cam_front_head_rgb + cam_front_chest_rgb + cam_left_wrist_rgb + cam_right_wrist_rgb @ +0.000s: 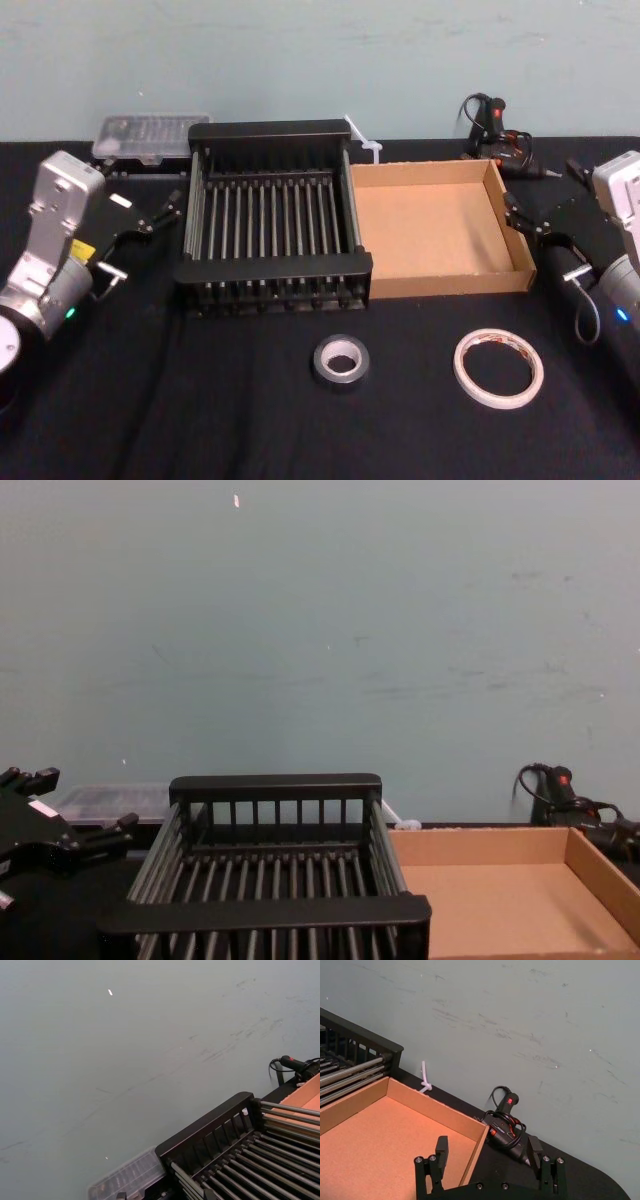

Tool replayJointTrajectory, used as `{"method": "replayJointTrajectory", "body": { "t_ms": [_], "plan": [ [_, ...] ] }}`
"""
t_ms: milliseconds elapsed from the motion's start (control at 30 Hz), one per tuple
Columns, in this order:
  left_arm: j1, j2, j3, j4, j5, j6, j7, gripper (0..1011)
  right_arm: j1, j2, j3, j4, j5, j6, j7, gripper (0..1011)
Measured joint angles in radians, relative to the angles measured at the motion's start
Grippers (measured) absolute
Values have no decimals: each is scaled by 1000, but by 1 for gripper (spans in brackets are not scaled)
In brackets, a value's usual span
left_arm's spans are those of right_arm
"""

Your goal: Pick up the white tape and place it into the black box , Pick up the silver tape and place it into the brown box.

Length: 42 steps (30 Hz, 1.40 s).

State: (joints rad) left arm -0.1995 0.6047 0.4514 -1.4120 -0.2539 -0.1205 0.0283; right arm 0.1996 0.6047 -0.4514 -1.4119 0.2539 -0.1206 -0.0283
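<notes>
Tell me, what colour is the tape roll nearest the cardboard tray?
White, with small red marks on the white tape, clearest in the head view.

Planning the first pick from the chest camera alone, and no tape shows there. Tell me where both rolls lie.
Observer: The flat white red-marked tape roll lies in front of the shallow tan cardboard tray.
Operator: Now the grey one.
Observer: The thick grey-silver duct tape roll lies flat to the white roll's left, in front of the black slatted basket, near its right corner.
Operator: Report the right gripper.
Observer: The right gripper hangs open beside the tray's right wall.
</notes>
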Motion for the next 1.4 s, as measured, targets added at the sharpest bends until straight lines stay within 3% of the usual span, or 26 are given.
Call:
{"method": "replayJointTrajectory", "body": {
  "t_ms": [1400],
  "plan": [
    [0, 0, 0, 0, 0, 0, 0, 1001, 0, 0, 0, 0, 0, 0, 0, 1000]
  ]
}}
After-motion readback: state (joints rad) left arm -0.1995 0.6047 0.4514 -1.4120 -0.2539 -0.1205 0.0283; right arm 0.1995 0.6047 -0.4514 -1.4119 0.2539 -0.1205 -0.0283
